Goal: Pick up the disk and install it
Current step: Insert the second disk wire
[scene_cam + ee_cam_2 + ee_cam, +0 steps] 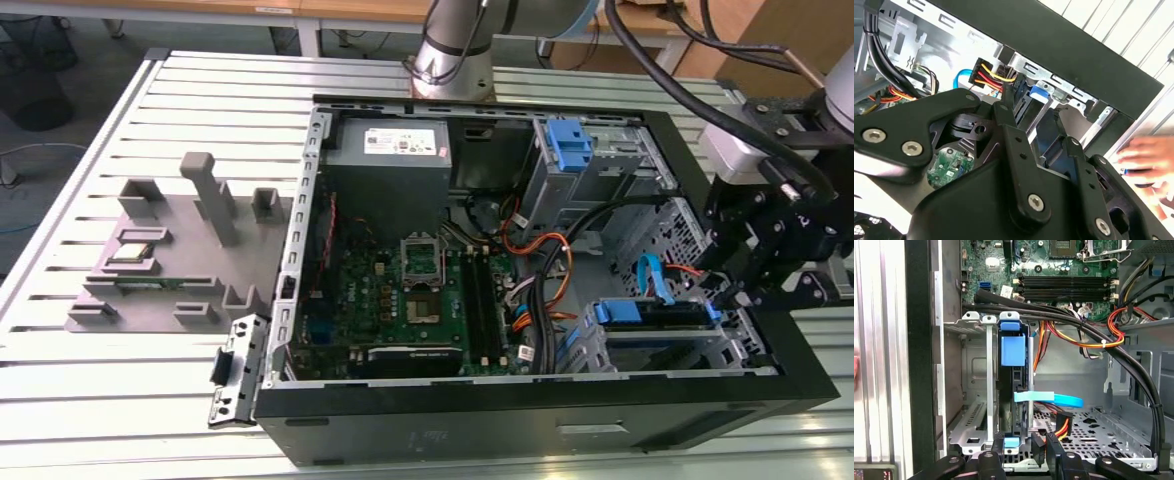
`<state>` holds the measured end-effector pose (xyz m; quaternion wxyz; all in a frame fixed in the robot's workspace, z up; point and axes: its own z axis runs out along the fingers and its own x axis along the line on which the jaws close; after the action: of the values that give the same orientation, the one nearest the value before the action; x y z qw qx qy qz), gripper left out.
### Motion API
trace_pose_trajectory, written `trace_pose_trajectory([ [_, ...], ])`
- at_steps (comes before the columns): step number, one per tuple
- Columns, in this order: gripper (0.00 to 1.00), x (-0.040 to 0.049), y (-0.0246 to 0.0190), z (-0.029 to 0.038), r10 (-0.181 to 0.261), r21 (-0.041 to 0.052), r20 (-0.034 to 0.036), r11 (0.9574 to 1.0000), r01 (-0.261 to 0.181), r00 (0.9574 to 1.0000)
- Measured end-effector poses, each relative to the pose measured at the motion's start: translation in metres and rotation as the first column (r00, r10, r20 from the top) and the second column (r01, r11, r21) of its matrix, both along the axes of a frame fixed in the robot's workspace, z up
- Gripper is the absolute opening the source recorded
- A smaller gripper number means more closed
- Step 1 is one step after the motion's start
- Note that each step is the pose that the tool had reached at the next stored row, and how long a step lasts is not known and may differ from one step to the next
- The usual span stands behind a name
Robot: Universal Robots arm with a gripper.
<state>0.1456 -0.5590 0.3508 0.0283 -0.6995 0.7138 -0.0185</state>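
- The gripper (747,290) hangs over the edge of the open computer case (534,430) at the exterior view's right, its dark linkage reaching down to the drive bay (667,345) in the case's near corner.
- In the first wrist view the black fingers (1051,450) stand just apart, with nothing clasped between them; I judge the gripper released, though its very tips are hard to make out.
- The disk (1013,390) sits on edge in the metal bay (974,390), its blue rail (1013,351) and blue tabs facing the camera; it looks slotted home, so the bay walls carry it, not the gripper.
- The disk lies straight ahead of the fingers, close to them; whether they touch its near end I cannot tell.
- A blue data cable (1054,400) and a red-and-yellow power plug (1063,425) lie just beside the disk, to its right in the first wrist view.
- A person's blurred hand (1149,155) shows outside the case wall in the second wrist view.
- A grey parts holder (174,250) stands on the slatted table (80,400), close beside the case.
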Motion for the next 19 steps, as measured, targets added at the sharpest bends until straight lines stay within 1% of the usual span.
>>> trace_pose_trajectory([
  [3,0.46,0.0005,0.0,0.0,0.0,-0.0001,-0.0018,1.0,0.0,1.0],
  [4,0.46,0.0011,-0.0001,0.0,-0.001,-0.0003,-0.0067,1.0,0.001,1.0],
  [6,0.46,0.0023,0.0,0.0001,-0.002,-0.0002,-0.02,1.0,0.002,0.9998],
  [7,0.46,0.003,0.0,0.0002,-0.003,-0.0004,-0.028,1.0,0.003,0.9996],
  [9,0.46,0.0046,0.0,0.0001,-0.003,-0.0003,-0.0477,1.0,0.003,0.9989],
  [10,0.46,0.0057,0.0001,0.0001,-0.003,-0.0003,-0.056,1.0,0.003,0.9984],
  [12,0.46,0.0085,0.0004,0.0001,-0.003,-0.0004,-0.069,1.0,0.003,0.9976],
  [14,0.46,0.0135,0.0009,-0.0001,-0.003,0.0,-0.0767,1.0,0.003,0.997],
  [18,0.46,0.0279,0.0011,-0.0003,-0.003,0.0024,-0.088,1.0,0.003,0.9961],
  [19,0.46,0.0308,0.0011,-0.0004,-0.003,0.0025,-0.0941,1.0,0.003,0.9956],
])
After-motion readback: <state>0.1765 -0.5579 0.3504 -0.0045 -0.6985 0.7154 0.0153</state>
